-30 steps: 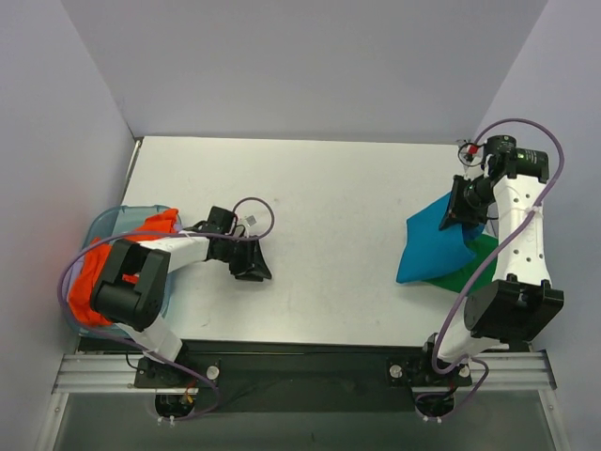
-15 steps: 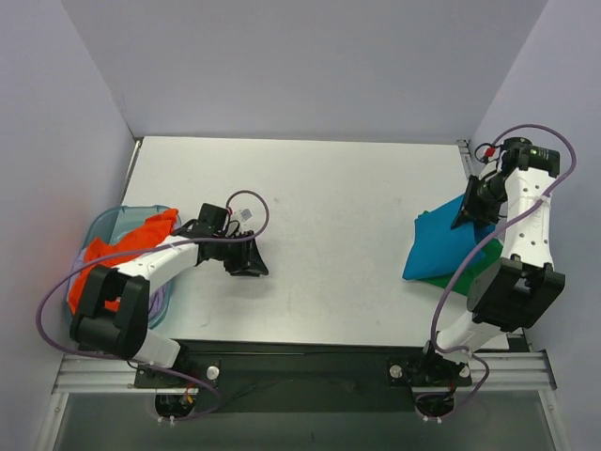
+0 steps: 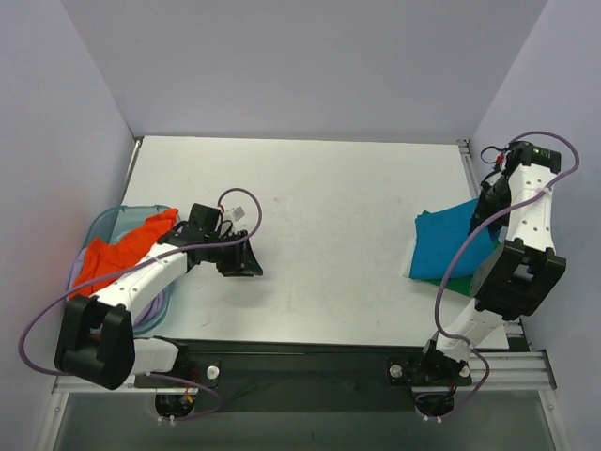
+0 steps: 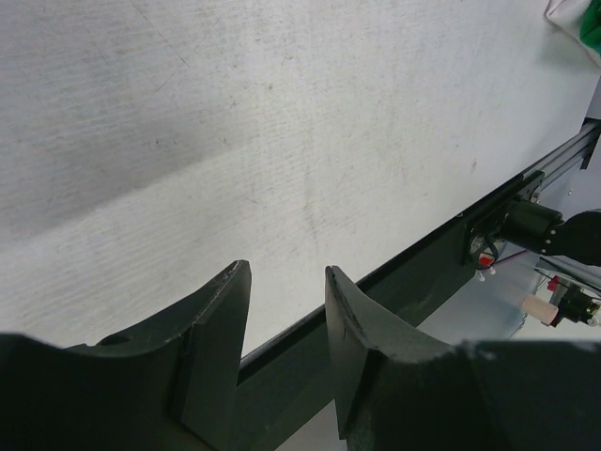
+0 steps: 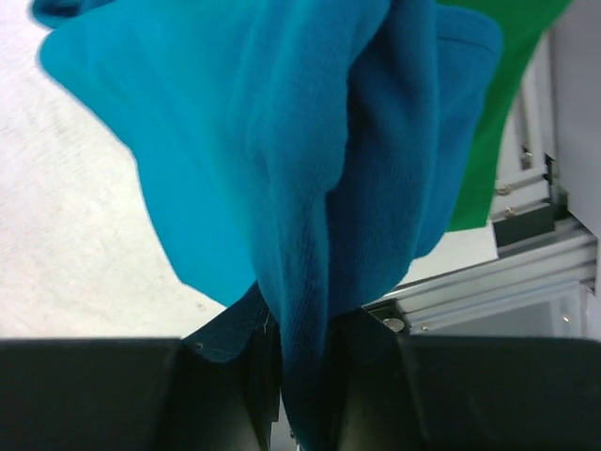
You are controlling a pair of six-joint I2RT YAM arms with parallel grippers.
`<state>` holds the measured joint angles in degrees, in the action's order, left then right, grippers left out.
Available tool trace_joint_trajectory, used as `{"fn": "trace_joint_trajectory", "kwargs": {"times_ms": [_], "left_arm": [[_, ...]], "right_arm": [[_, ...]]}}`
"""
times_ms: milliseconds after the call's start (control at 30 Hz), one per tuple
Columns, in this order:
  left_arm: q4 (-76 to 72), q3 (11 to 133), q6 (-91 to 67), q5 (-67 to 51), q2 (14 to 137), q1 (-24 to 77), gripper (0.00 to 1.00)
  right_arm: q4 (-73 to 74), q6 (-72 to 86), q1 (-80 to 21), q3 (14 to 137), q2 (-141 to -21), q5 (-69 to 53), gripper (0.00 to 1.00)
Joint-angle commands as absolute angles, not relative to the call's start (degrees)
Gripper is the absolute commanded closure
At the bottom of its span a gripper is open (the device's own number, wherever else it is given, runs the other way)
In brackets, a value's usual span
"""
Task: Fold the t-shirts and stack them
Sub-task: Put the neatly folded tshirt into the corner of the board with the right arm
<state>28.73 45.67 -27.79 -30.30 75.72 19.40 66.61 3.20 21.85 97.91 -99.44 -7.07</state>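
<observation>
A folded blue t-shirt (image 3: pixel 449 242) lies at the right edge of the table over a green t-shirt (image 3: pixel 467 279). My right gripper (image 3: pixel 487 203) is shut on the blue shirt's far corner; in the right wrist view the blue cloth (image 5: pixel 310 188) hangs from between the fingers, with the green shirt (image 5: pixel 498 122) behind it. An orange t-shirt (image 3: pixel 117 260) lies bunched in a clear bin (image 3: pixel 105 224) at the left. My left gripper (image 3: pixel 246 260) is open and empty over bare table, right of the bin; its fingers (image 4: pixel 211 338) hold nothing.
The white table (image 3: pixel 329 216) is walled on three sides. A black and aluminium rail (image 3: pixel 300 362) runs along the near edge and shows in the left wrist view (image 4: pixel 451 244). The right rail (image 5: pixel 507 272) lies beside the green shirt.
My right gripper has pulled the blue shirt's corner to the right toward the table's edge, spreading it over the green shirt. My left arm has swung slightly left and nearer.
</observation>
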Motion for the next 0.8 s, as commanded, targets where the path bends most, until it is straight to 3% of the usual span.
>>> {"fn": "trace_joint_trajectory", "kwargs": {"times_ms": [0, 200, 233, 267, 467, 767], "left_arm": [[31.20, 47.55, -27.60, -29.01, 70.42, 19.34, 0.52], [33.92, 48.43, -28.21, -27.95, 66.01, 19.34, 0.51], [34.10, 48.34, -28.39, -28.04, 65.48, 19.34, 0.51], [34.45, 48.43, -28.65, -28.04, 64.70, 19.34, 0.51], [34.98, 48.16, -29.62, -28.13, 60.04, 19.34, 0.49], [34.54, 47.55, -30.67, -26.37, 54.41, 19.34, 0.47]], "right_arm": [[67.59, 4.92, 22.50, 97.39, -99.84, 2.17, 0.96], [68.46, 9.57, 22.94, 94.75, -100.46, 12.56, 0.27], [69.08, 10.10, 22.94, 94.31, -100.46, 13.35, 0.07], [69.26, 10.63, 22.94, 93.70, -99.85, 14.84, 0.00], [66.63, 12.74, 22.94, 88.60, -92.40, 14.86, 0.00], [59.60, 13.36, 21.27, 81.48, -74.99, -2.53, 0.00]]}}
